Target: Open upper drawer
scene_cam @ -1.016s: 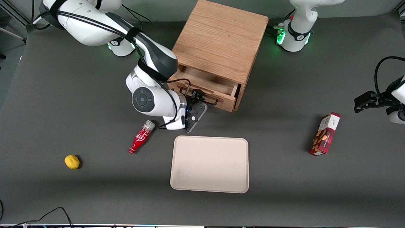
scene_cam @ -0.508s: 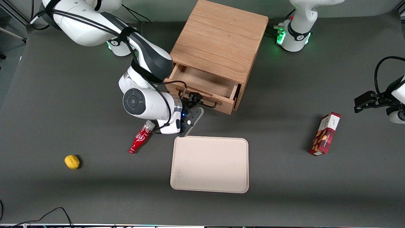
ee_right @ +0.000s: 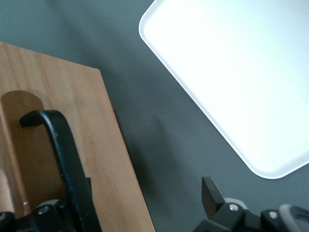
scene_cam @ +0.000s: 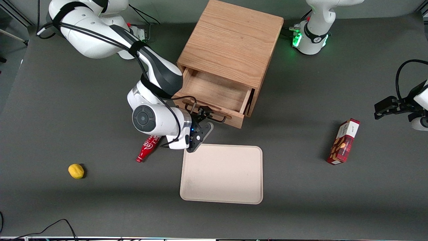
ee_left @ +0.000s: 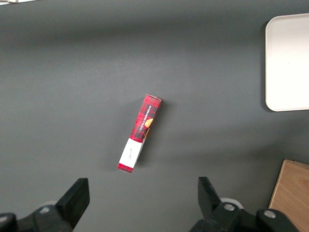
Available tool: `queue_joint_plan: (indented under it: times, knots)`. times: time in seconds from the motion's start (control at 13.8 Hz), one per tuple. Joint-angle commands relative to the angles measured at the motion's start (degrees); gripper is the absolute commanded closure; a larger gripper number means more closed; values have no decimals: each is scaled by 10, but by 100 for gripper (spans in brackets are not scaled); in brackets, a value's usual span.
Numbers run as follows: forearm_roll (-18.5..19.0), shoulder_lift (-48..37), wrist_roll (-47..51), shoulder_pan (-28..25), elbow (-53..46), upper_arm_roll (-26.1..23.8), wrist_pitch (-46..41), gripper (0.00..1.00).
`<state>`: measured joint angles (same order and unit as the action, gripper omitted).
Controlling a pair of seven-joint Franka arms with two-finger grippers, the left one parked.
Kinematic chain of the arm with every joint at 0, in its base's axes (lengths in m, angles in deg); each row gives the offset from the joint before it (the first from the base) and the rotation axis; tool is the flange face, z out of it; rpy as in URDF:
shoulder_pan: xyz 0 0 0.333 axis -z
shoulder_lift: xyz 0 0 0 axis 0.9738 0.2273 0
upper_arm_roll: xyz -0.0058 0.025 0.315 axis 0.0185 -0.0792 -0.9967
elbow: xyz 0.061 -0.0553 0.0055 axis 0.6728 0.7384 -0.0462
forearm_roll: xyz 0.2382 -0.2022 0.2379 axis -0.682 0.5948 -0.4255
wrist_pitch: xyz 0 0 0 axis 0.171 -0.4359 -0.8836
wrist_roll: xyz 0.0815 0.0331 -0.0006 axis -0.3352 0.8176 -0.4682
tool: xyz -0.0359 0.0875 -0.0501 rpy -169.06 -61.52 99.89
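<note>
Jaws of gripper (scene_cam: 204, 114) apparently hooked around black handle (ee_right: 63, 159); open, not closed. Upper drawer (scene_cam: 214, 92) roughly half out of cabinet (scene_cam: 230, 43). Mid-pull. Next: pull straight toward tray (scene_cam: 221, 173), stopping before it.

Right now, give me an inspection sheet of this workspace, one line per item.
Surface: dark grey table.
Job's things: upper drawer pulled partly out of the wooden cabinet, inside bare; black handle visible.
Clutter: beige tray; red bottle lying down; yellow fruit; red carton toward the parked arm's end.
Grippers: gripper at the drawer handle.
Cables: black cable at the table edge nearest the camera.
Surroundings: grey wall behind, floor at left.
</note>
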<state>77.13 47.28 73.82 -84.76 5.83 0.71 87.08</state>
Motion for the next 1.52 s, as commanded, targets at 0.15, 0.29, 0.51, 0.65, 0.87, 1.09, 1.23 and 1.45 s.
queue_joint_plan:
  times: [0.15,0.29,0.51,0.65,0.87,1.09,1.23,1.45]
  knots:
    - [19,13,12,-4,-37,4,-11,0]
    - [18,31,12,-5,-68,8,-14,0]
    - [19,45,11,-5,-95,16,-14,0]
    - [20,49,4,-6,-103,24,-13,0]
    - [19,68,-2,-5,-137,34,-14,0]
    - [19,74,-19,-3,-166,40,-31,0]
    - [17,84,-37,-3,-197,52,-45,0]
    - [18,99,-39,1,-222,54,-45,0]
